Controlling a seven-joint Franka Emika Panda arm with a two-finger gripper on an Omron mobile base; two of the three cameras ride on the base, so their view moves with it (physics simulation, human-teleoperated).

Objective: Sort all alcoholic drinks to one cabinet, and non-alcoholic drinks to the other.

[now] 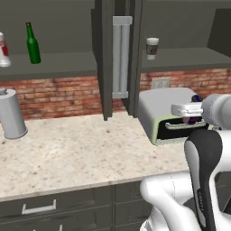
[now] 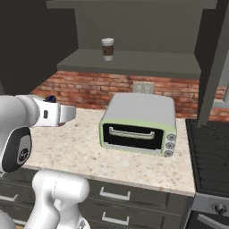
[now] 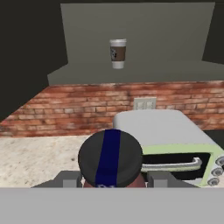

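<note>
My gripper is shut on the tiny purple bottle, whose dark cap sits between the fingers. The held bottle hangs above the counter in front of the toaster oven; its cap peeks over the hand. The paper coffee cup stands on the shelf of the right cabinet, up and ahead of the gripper. In the left cabinet stand the green bottle and the white bottle with a red label. Both cabinets are open.
A green-and-grey toaster oven sits on the counter under the right cabinet. A tall grey canister stands at the far left. The open doors with pale bar handles hang between the cabinets. A stove lies at the right.
</note>
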